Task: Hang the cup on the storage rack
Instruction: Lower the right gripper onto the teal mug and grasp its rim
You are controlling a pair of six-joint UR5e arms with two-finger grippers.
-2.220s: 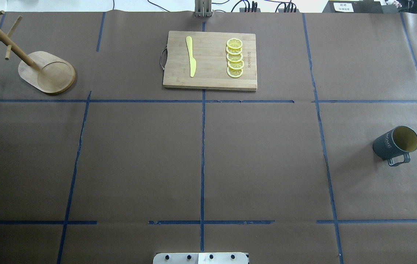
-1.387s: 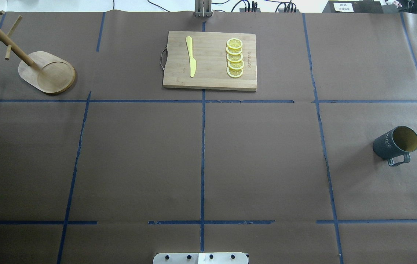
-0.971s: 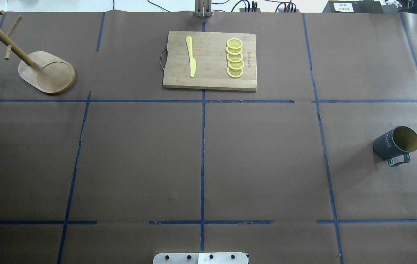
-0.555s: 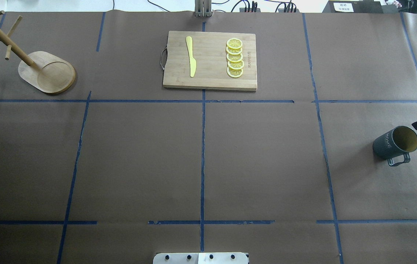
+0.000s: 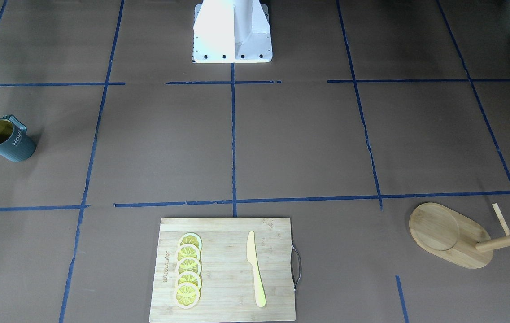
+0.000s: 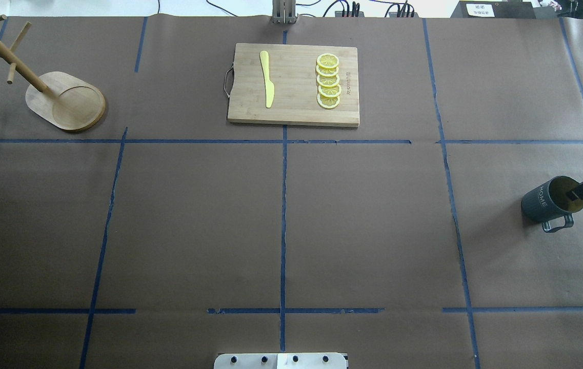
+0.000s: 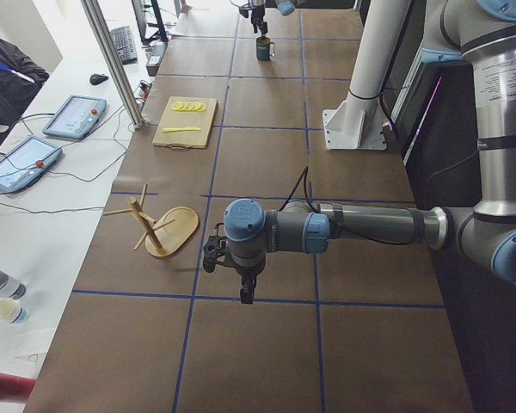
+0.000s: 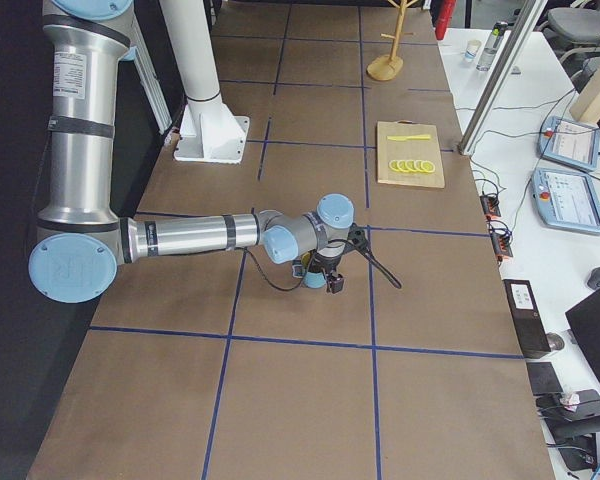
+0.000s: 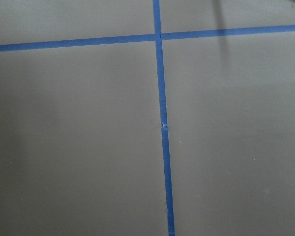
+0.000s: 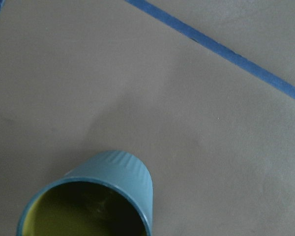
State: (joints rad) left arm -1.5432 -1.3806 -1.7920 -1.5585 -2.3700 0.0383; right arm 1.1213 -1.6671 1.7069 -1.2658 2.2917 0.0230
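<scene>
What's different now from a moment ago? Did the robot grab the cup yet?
The right gripper came in from the table's right edge to the cup. It is open, with one finger at the cup's mouth and the other outside it, so nothing is grabbed yet. The cup, storage rack, cutting board, knife and lemon slices stayed where they were.
</scene>
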